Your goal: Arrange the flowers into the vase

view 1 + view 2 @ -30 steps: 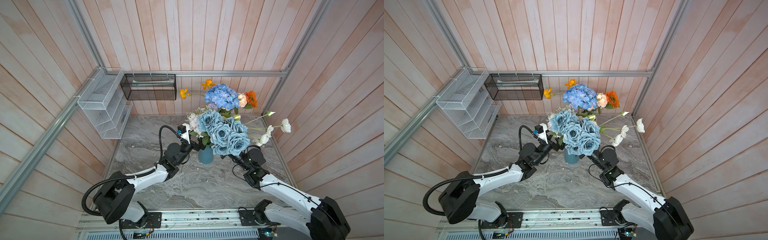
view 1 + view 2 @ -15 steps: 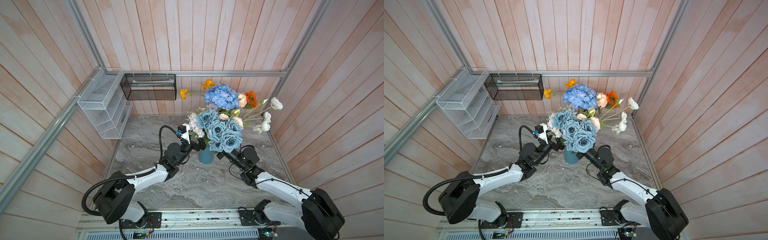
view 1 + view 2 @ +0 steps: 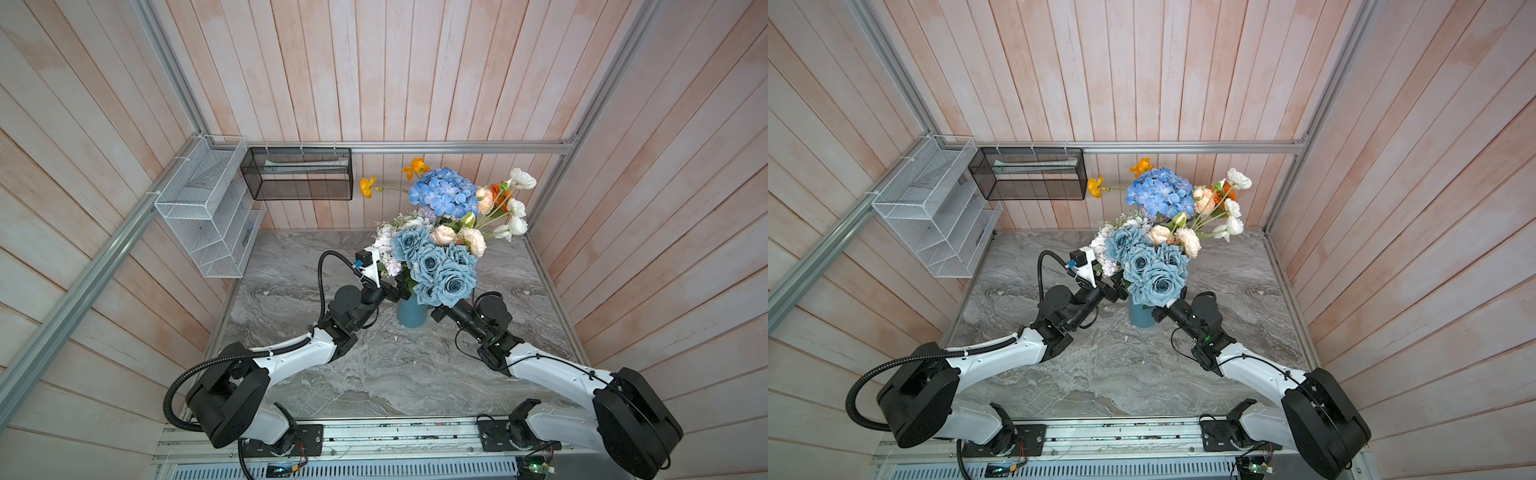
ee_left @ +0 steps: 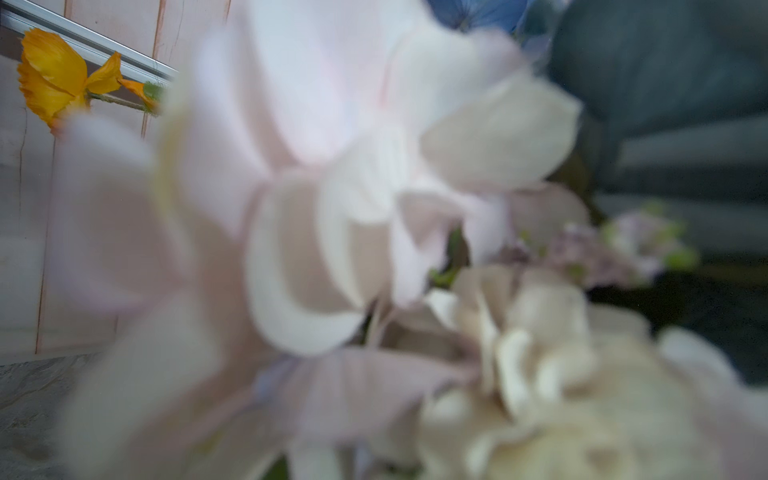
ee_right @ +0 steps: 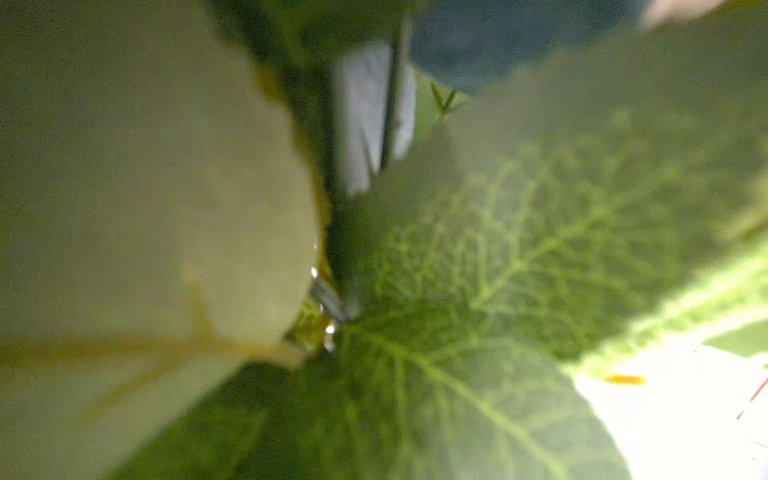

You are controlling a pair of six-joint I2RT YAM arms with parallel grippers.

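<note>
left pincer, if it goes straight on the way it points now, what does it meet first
The left pincer would likely meet the white-lilac flowers beside the dusty-blue fabric roses, above the teal vase; depth is unclear.

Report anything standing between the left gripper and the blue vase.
Nothing solid shows between them. In both top views the open left gripper sits right beside the neck of the blue vase. The white-lilac spray hangs over it and fills the left wrist view with blurred petals. The dusty-blue roses hide the vase mouth.
</note>
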